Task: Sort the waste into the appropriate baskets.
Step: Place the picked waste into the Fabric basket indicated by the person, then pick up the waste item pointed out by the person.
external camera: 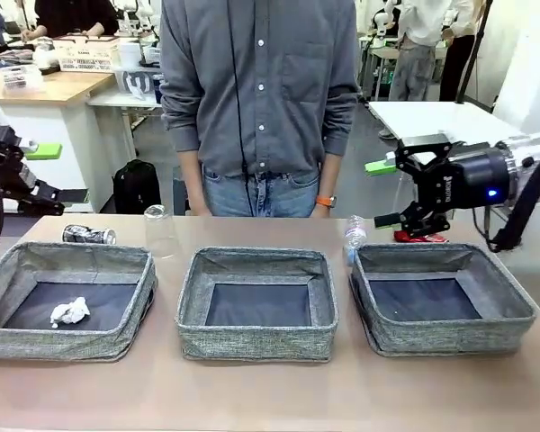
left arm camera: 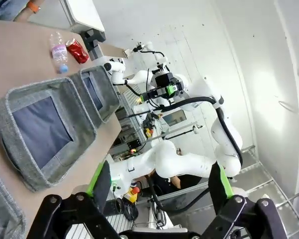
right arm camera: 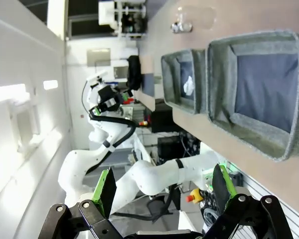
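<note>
1. Three baskets sit in a row on the worktop point(external camera: 270, 396), I think one for each kind of waste. The middle basket point(external camera: 256, 344) has nothing in it.
2. The crumpled white tissue point(external camera: 70, 312) lies in the left basket point(external camera: 72, 345), beside the middle basket. It looks sorted.
3. Behind the middle basket, to its left, are the clear cup point(external camera: 159, 229) and the dark can point(external camera: 88, 235).
4. Behind it, to its right, the water bottle point(external camera: 354, 236) and the red can point(external camera: 420, 237) rest near the right basket point(external camera: 450, 337).
5. The right jaws are spread wide and hold nothing. They hang right of the middle basket, high above the red can, maybe to grab it.
6. The left jaws are wide too, holding nothing, high up and far left of the middle basket.
7. A person point(external camera: 258, 99) stands behind the middle basket.
</note>
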Robot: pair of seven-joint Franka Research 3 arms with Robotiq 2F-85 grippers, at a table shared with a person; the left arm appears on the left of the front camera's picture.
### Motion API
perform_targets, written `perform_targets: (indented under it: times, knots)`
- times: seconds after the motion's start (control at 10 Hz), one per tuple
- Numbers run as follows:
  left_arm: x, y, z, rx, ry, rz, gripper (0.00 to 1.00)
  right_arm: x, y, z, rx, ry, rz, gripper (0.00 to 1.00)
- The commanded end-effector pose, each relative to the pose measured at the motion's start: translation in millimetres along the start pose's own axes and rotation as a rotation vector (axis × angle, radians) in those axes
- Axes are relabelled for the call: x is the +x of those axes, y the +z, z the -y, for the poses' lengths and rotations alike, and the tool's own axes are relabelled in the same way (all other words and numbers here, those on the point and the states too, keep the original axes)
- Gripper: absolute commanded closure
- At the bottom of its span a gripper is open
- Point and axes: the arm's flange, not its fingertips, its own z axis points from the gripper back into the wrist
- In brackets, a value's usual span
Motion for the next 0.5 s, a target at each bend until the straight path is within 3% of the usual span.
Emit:
perform_targets:
  times: [0.0,0.4]
  knots:
    - [1.3,-4.1,1.1,-0.029,-0.005,0.004,0.0,0.8,3.9,-8.2,0.025,-0.005,0.012,0.0]
    - [1.3,-4.1,1.1,-0.029,-0.005,0.004,0.0,0.8,3.9,-8.2,0.025,-0.005,0.012,0.0]
